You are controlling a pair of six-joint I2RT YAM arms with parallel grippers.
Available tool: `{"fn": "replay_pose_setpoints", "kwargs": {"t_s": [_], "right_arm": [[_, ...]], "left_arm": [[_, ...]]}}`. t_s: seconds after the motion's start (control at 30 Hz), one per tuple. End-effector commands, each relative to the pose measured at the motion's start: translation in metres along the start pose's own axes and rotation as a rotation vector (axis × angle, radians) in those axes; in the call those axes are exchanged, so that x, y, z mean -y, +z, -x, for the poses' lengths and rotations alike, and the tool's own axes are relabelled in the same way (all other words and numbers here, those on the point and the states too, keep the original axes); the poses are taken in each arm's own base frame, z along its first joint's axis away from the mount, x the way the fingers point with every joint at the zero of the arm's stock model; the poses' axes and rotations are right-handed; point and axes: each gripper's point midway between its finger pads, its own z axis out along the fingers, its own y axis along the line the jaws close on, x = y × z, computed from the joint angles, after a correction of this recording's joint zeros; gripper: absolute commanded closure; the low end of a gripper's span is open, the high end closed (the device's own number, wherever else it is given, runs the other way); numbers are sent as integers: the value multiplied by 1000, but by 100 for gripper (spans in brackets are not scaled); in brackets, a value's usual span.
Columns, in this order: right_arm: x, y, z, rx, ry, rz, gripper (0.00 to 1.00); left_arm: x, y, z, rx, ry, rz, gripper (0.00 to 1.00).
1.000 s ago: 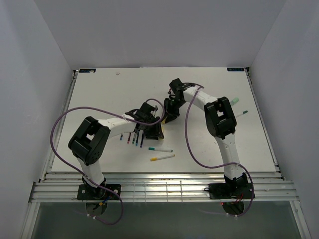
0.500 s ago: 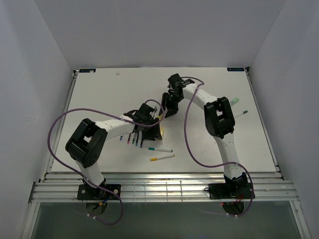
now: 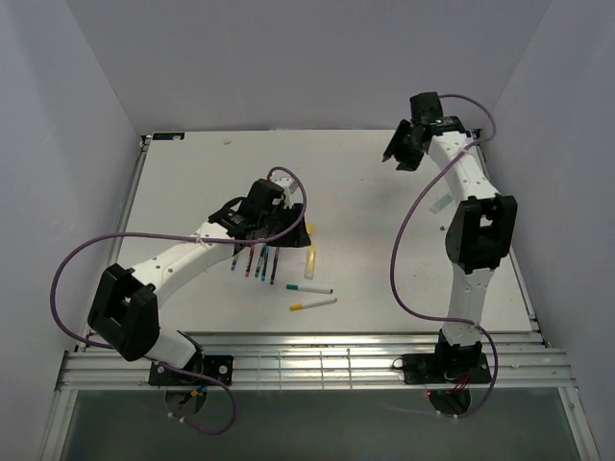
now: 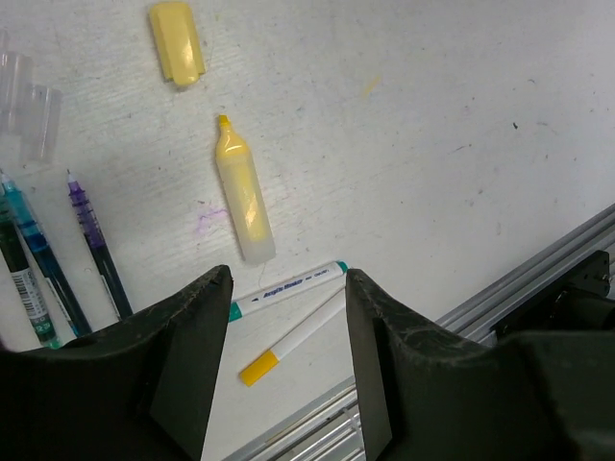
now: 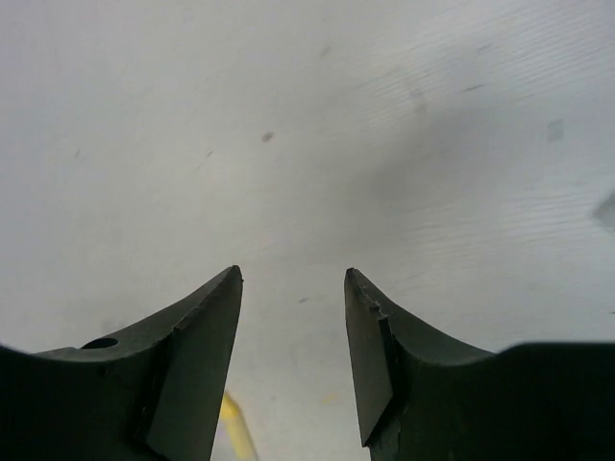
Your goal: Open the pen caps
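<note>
Pen caps, left wrist view: the yellow one lies apart from its bared highlighter, evidently pulled off; two white pens nearby appear capped, likely next. Left gripper parted, empty. Right wrist view: right gripper parted, empty, over bare table. Top view: it is moving fast at the back right, near the green highlighter there, seemingly to fetch it.

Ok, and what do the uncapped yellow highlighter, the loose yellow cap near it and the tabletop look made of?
Yellow highlighter: likely plastic, translucent glossy barrel with a paler end. Yellow cap: probably the same moulded plastic, opaque, duller. Tabletop: white matt board, perhaps painted or laminated; scuffs and ink marks show, no glare.
</note>
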Motion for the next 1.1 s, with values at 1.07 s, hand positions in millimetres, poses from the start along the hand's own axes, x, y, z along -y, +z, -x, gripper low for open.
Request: {"fn": "replay_pose_setpoints", "kwargs": {"t_s": [1.07], "right_arm": [[273,60,56,55,303,-622,34]], "left_arm": [[1,-12,0,64,1,-39,36]]}}
